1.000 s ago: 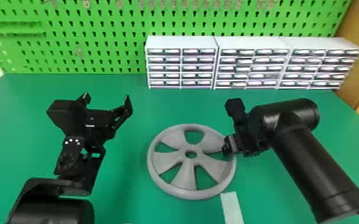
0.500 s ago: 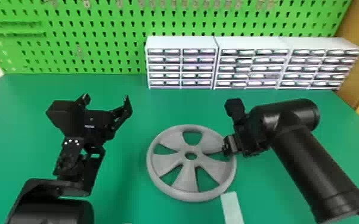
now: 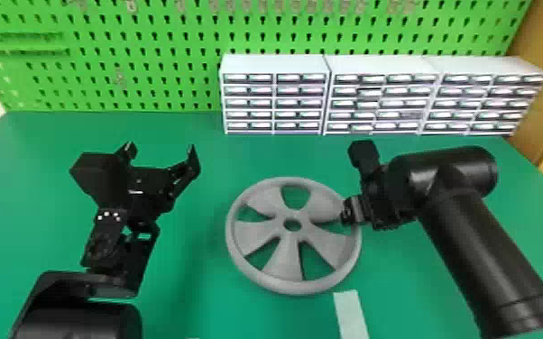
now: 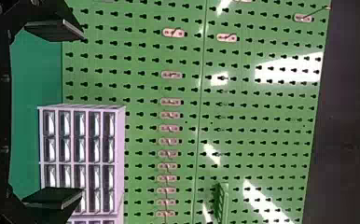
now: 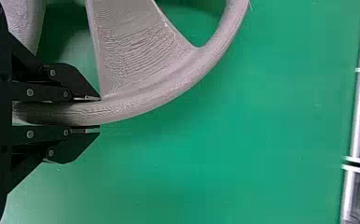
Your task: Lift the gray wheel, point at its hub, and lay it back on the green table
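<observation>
Gray wheel point(image 3: 283, 258) has its rim clamped in the right claw point(image 3: 348, 215).

white glare streaks the bright pegboard point(image 4: 243, 109) while soft shadow edges the wheel point(image 3: 284, 266).

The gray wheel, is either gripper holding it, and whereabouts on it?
Yes, the right gripper is shut on the gray wheel at its outer rim, on the wheel's right side, one finger on each side of the rim.
</observation>
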`<state>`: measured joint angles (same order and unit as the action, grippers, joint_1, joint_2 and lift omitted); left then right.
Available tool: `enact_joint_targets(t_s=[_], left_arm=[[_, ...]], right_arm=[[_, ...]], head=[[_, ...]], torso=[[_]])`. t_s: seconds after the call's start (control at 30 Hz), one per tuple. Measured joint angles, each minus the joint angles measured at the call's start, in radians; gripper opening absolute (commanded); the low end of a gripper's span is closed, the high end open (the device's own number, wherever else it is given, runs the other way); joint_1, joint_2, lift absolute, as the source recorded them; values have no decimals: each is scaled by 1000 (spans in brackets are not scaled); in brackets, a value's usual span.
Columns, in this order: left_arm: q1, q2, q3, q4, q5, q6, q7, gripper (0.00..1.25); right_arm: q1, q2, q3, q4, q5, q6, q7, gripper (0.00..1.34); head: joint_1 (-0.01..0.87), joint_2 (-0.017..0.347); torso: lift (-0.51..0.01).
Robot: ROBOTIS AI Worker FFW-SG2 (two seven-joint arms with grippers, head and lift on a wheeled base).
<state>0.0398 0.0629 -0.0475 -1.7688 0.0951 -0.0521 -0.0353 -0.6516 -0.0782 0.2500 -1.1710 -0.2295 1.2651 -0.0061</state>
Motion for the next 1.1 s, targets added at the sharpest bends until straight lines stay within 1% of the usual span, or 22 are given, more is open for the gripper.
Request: enact_joint_targets(t_s=[0.47,0.6,0.8,1.1], left_arm=[[2,0,-1,0,-2,1,2,1140],[2,0,-2,0,-2,1,2,1140],[2,0,-3,0,-2,1,4,1140],[2,0,-6,0,-2,1,9,1140]], right_arm=[[43,-1,-60,-181,52,-13,-1,152],[70,0,-88,-233,58,-57,-1,152],[108,-2,-112,-287,54,-129,-1,152],[182,-5,-142,-362,35,-313,-1,152]], head=[[692,48],[692,48],[692,48],[692,48]], torso=[[-93],[-93],[-93],[-93]])
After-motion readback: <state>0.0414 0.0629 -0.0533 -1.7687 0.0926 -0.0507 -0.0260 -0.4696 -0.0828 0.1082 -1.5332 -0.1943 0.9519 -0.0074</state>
